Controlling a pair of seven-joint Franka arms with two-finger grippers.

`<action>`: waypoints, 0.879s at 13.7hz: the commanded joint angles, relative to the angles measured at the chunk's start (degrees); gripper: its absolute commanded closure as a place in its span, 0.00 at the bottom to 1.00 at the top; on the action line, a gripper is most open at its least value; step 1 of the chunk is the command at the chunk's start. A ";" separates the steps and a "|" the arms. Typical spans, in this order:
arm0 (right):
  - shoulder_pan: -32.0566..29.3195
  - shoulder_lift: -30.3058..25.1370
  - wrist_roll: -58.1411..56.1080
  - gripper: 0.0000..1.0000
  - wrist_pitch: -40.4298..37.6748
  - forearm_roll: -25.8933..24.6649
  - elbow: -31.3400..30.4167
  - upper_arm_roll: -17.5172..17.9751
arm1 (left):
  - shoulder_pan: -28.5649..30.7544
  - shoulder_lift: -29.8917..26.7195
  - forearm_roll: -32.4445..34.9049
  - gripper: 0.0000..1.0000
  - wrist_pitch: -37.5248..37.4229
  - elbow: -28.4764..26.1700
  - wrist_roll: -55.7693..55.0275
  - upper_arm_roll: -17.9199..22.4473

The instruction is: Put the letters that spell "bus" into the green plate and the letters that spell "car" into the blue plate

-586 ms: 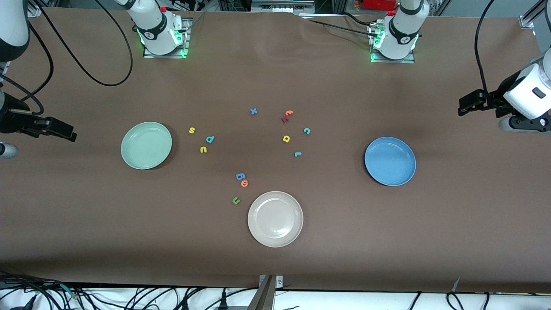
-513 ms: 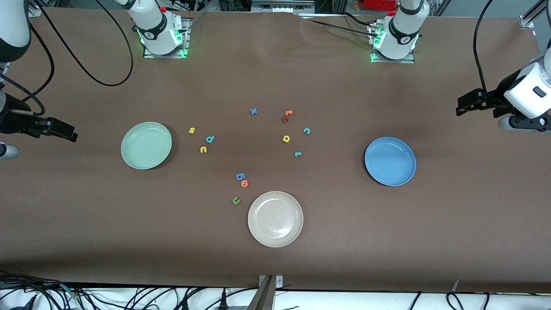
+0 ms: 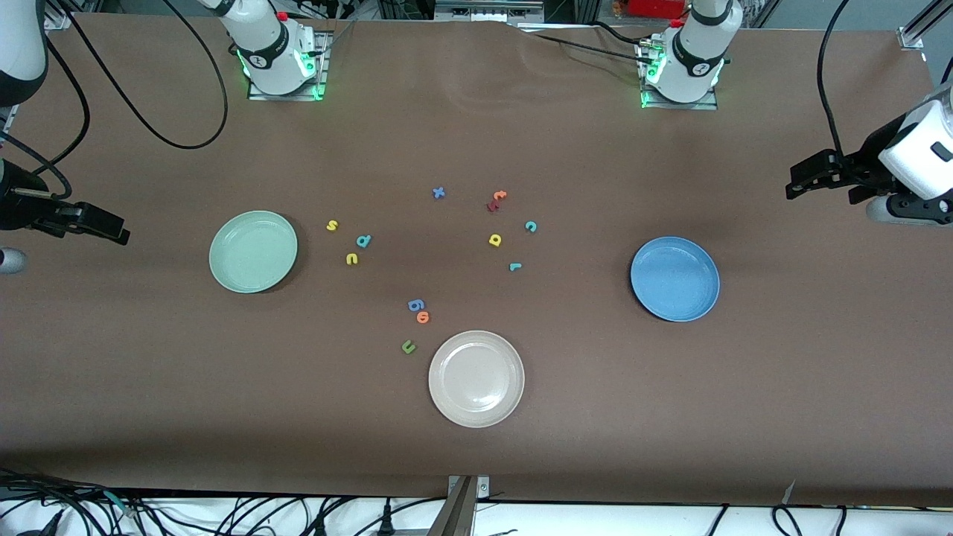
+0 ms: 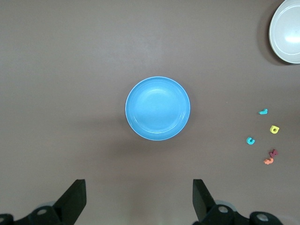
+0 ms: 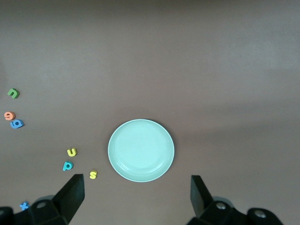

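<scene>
Two grippers hang with their jaws spread wide and nothing between them, one at each end of your table: your left gripper [image 3: 795, 179] is up in the air over the bare brown table [image 3: 521, 461] at the left arm's end, and your right gripper [image 3: 119, 227] is over the bare surface at the right arm's end. In the left wrist view your left gripper's fingers [image 4: 75, 199] frame the blue plate [image 3: 674, 278], which sits empty on the table toward the left arm's end. In the right wrist view your right gripper's fingers [image 5: 72, 194] frame the green plate [image 3: 253, 251], empty as well, toward the right arm's end. Beside the green plate, toward the middle of the table, you have the yellow "s" [image 3: 332, 225], the teal-blue "p" [image 3: 363, 240] and the yellow "u" [image 3: 351, 258], close together but apart from each other. Between that group and the blue plate lie the teal "c" [image 3: 531, 226], the yellow "a" [image 3: 495, 240] and the teal "r" [image 3: 515, 266], all flat on the table. Farther from the front camera than these you see an orange "t" [image 3: 499, 195] touching a dark red letter [image 3: 492, 205], with a blue "x" [image 3: 438, 193] near them. Nearer the front camera sits a beige-white plate [image 3: 476, 379], and beside it an olive-green "u" [image 3: 408, 346], an orange letter [image 3: 423, 318] and a blue letter [image 3: 415, 304].
</scene>
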 commanded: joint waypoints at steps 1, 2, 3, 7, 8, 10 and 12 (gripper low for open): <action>-0.08 -0.84 -0.04 0.00 -0.42 0.28 -0.71 -0.14 | 0.34 -0.30 -1.43 0.00 -0.14 0.70 1.34 0.15; 0.01 -0.84 -0.13 0.00 -0.42 0.11 -0.71 -0.05 | 0.34 -0.30 -1.34 0.00 -0.14 0.70 1.34 0.15; 0.09 -0.84 -0.13 0.00 -0.33 -0.24 -0.63 -0.05 | 0.34 -0.30 -1.34 0.00 -0.14 0.70 1.34 0.15; 0.18 -0.84 0.49 0.00 -0.33 -0.33 -0.63 0.04 | 0.43 -0.30 -0.73 0.00 -0.14 0.70 1.43 0.15; 0.18 -0.84 0.49 0.00 -0.42 -0.33 -0.71 0.04 | 0.51 -0.30 -0.73 0.00 -0.14 0.70 1.43 0.15; 0.18 -0.75 0.40 0.00 -0.33 -0.42 -0.63 -0.05 | 0.87 -0.30 -0.73 0.00 -0.14 0.70 1.43 0.15; 0.18 -0.75 0.31 0.00 -0.33 -0.42 -0.63 -0.05 | 0.87 -0.30 -0.64 0.00 -0.14 0.79 1.43 0.15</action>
